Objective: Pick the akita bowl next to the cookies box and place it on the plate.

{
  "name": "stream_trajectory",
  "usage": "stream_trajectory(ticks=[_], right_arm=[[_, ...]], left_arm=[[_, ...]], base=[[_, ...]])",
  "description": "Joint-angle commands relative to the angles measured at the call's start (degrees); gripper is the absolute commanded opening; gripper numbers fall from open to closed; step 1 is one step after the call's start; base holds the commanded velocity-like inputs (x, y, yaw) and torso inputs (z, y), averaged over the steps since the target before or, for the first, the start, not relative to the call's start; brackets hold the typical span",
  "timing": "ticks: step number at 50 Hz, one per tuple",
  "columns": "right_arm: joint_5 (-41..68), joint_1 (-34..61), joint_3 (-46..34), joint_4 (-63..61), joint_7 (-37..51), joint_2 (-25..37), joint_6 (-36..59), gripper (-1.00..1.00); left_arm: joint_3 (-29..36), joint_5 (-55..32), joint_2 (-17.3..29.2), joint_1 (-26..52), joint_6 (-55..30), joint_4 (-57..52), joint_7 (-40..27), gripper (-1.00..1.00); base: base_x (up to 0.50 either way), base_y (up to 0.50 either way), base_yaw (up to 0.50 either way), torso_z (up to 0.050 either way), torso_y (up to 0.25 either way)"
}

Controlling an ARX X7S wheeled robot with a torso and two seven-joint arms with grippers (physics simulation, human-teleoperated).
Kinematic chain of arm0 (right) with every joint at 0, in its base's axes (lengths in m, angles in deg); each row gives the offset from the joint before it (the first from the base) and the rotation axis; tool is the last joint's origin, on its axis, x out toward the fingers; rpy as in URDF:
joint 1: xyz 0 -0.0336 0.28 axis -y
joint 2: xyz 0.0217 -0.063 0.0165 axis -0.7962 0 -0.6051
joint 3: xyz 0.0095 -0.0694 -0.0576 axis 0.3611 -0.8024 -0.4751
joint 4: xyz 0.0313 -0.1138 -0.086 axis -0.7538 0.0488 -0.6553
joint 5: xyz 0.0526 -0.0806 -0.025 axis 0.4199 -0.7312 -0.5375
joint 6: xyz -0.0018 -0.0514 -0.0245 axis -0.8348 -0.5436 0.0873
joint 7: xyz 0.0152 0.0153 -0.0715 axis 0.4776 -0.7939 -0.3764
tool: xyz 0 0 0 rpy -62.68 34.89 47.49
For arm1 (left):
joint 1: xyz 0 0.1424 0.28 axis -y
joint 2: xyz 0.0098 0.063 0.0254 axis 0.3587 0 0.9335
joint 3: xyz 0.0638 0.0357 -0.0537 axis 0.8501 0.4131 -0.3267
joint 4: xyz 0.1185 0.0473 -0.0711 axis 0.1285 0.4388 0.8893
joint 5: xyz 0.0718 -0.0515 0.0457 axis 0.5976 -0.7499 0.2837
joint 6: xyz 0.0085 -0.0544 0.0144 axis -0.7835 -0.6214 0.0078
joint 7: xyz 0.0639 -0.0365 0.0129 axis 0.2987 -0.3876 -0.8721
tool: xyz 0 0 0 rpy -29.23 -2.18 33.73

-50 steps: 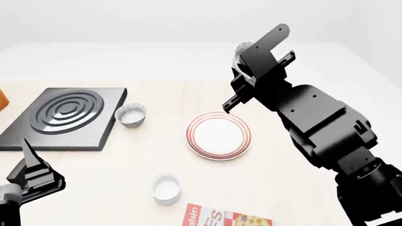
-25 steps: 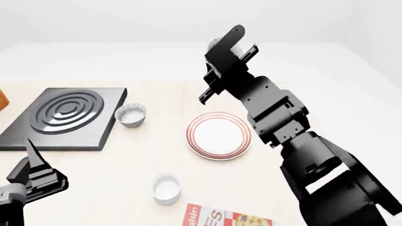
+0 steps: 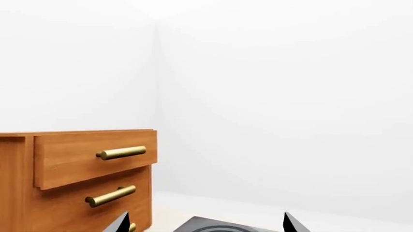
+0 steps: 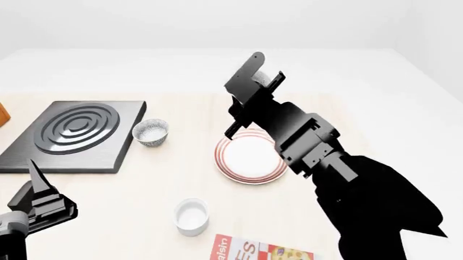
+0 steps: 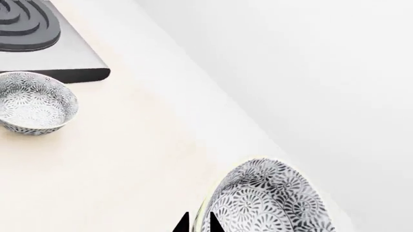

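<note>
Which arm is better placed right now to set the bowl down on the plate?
The right. Its gripper holds the akita bowl in its jaws, raised over the table beyond the plate. The left gripper sits low near the robot, far from the plate, and carries nothing.

We list, from the head view: table (image 4: 145,184) carrying all items. Stove plate (image 4: 76,134) at far left; second bowl (image 4: 151,131) just beside its right edge. Plate (image 4: 246,157) right of that bowl, near centre. White cup (image 4: 192,216) nearer us, left of the plate. Cookies box (image 4: 257,251) at the near edge, just right of the cup. Akita bowl (image 5: 271,203) held aloft in the right gripper (image 4: 253,81), behind the plate. Drawer cabinet (image 3: 77,179) beyond the stove plate's left.
</note>
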Motion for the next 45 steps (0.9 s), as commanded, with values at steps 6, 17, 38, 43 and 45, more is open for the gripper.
stream_trajectory(ticks=[6, 17, 38, 43, 45], right_arm=[[5.59, -0.47, -7.96, 0.94, -0.84, -0.38, 9.28, -1.0], [4.82, -0.89, -8.77, 1.08, -1.37, -0.38, 11.87, -1.0], [5.7, -1.24, -8.63, -0.24, -3.02, -0.37, 11.49, -1.0], [5.97, -1.53, -8.83, -0.6, -3.94, -0.37, 12.12, -1.0], [6.05, -1.51, -8.9, -0.71, -4.12, -0.37, 12.3, -1.0]], left_arm=[[0.19, -0.13, 0.25, 0.02, 0.01, 0.04, -0.27, 1.0], [0.42, -0.11, 0.37, -0.08, 0.05, -0.12, -0.46, 1.0], [0.19, -0.9, 0.72, -0.23, 0.68, -0.05, -0.44, 1.0], [0.29, -0.98, 0.72, -0.18, 0.85, 0.07, -0.48, 1.0], [0.22, -1.14, 0.74, -0.23, 0.93, -0.01, -0.46, 1.0]], base=[[0.0, 0.0, 0.0, 0.0, 0.0], [0.0, 0.0, 0.0, 0.0, 0.001], [0.0, 0.0, 0.0, 0.0, 0.0], [0.0, 0.0, 0.0, 0.0, 0.0], [0.0, 0.0, 0.0, 0.0, 0.0]])
